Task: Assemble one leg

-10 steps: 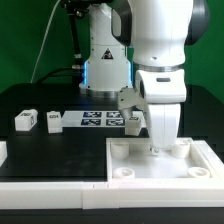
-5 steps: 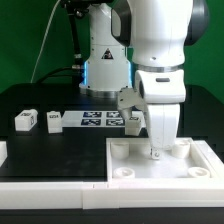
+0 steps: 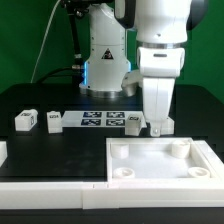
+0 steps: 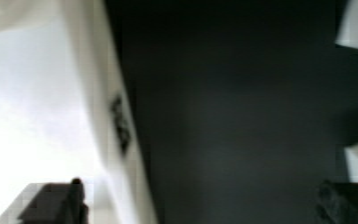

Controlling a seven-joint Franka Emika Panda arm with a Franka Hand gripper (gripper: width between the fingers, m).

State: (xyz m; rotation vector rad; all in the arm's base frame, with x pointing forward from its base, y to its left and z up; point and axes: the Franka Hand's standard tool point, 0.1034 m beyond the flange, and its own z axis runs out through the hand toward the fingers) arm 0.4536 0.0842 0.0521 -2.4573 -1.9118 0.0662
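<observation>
We see the gripper hanging over the dark table near the tabletop's far rim. Its fingers are spread apart with nothing between them. The leg lies just beside the gripper, on the exterior view's left.

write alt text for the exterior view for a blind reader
The white arm's gripper hangs near the far rim of a big white square tabletop on a black table. Two small tagged legs lie at the exterior view's left, beside the marker board.
</observation>
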